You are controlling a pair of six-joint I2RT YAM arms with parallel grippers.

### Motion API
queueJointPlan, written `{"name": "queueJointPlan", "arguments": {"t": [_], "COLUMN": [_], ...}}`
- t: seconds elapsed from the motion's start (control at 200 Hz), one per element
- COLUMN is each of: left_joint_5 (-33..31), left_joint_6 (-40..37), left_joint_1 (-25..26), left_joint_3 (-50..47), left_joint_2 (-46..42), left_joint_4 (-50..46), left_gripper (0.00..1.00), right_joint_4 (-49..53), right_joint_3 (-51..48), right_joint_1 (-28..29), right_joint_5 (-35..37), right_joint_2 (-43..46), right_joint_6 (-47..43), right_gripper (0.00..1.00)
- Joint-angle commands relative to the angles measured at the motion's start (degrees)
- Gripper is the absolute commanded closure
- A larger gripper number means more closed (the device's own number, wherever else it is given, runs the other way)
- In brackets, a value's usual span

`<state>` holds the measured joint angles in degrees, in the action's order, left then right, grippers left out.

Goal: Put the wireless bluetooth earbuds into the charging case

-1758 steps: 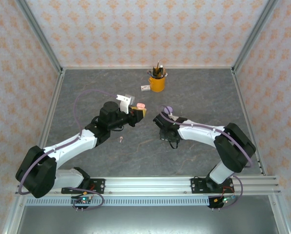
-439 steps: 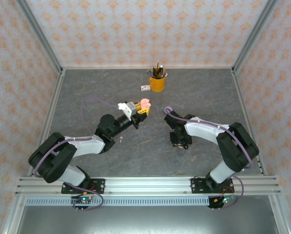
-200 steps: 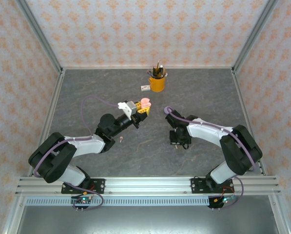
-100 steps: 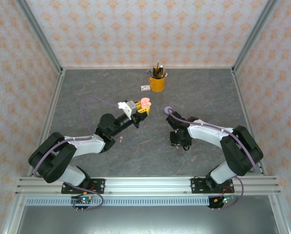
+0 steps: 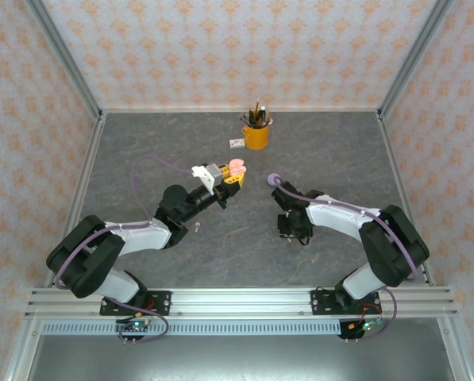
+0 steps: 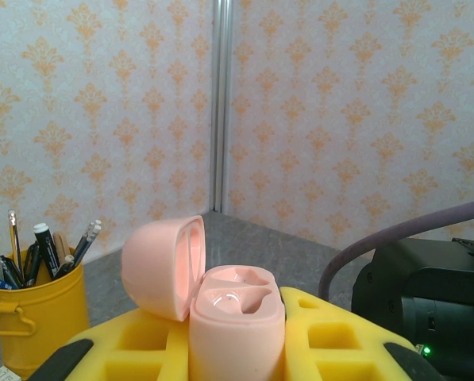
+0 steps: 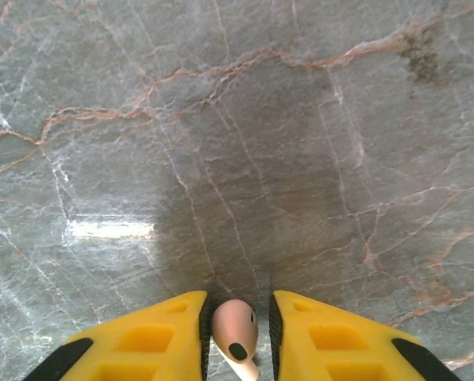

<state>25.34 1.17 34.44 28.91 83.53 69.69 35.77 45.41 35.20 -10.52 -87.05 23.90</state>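
The left fingers clench the round pale pink charging case upright with its lid flipped open, ready to receive, while the right fingers, low over the grey marble table, stand part open around a pale pink stemmed earbud, apparently for carrying across.

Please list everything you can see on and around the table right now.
charging case: one, pale pink, lid open, clamped in the left gripper above the table
earbud to be gripped: one, pale pink, on the table between the right gripper's open fingers
loose earbud: one, pale, too small to tell its colour, lying on the table by the left arm
pen pot: one, yellow, full of pens and pencils, far middle of the table
white block: one, small, just left of the pen pot
table: one, grey marbled
left gripper: yellow fingers, shut on the charging case
right gripper: yellow fingers, pointing down, part open around the earbud to be gripped
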Motion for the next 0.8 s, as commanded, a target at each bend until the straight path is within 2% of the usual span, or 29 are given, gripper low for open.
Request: {"name": "queueJointPlan", "arguments": {"t": [0.0, 0.796], "left_joint_5": [1.0, 0.9], "left_joint_6": [0.3, 0.7], "left_joint_1": [-0.4, -0.4], "left_joint_3": [1.7, 1.9], "left_joint_2": [0.5, 0.2], "left_joint_4": [0.8, 0.6], "left_gripper": [1.00, 1.00], "right_joint_4": [1.5, 2.7], "right_joint_3": [-1.0, -2.4], "right_joint_1": [0.1, 0.1], "right_joint_5": [-1.6, -2.7], "right_joint_2": [-0.3, 1.5], "right_joint_6": [-0.5, -0.9], "right_gripper": [0.72, 0.75]}}
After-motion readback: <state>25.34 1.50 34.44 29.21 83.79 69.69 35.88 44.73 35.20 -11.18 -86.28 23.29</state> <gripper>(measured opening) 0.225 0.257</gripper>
